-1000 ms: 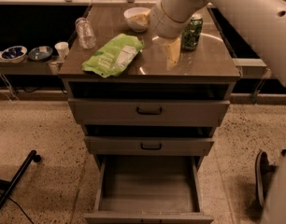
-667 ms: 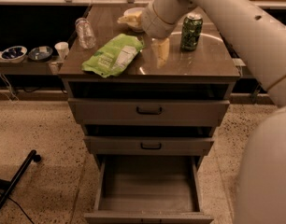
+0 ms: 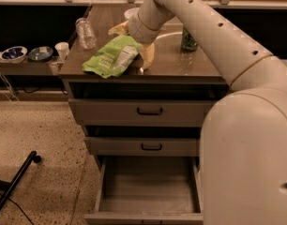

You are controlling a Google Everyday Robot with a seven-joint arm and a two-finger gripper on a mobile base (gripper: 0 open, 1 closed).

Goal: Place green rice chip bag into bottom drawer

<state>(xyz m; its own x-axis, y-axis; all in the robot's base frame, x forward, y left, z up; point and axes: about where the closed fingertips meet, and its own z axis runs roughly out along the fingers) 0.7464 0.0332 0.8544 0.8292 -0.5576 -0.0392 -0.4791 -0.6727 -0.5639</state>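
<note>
The green rice chip bag [image 3: 110, 56] lies flat on the cabinet top [image 3: 181, 64], near its left front. My gripper [image 3: 133, 42] is at the bag's right end, low over the top. It is open, with one yellowish finger [image 3: 119, 29] behind the bag and the other [image 3: 147, 55] in front of its right end. The bag is not lifted. The bottom drawer [image 3: 148, 191] is pulled out below, its grey floor bare. My large white arm fills the right side and hides part of the cabinet.
A dark green soda can [image 3: 189, 39] stands at the back right of the top. A clear plastic bottle [image 3: 85, 33] and a white bowl [image 3: 131, 13] are at the back left. Two upper drawers [image 3: 149, 111] are closed. Bowls and a cup [image 3: 62, 49] sit on a low shelf at left. A black pole [image 3: 16, 182] lies on the floor.
My arm has swung left from near the soda can. The gripper now straddles the right end of the chip bag. The bag has not moved.
</note>
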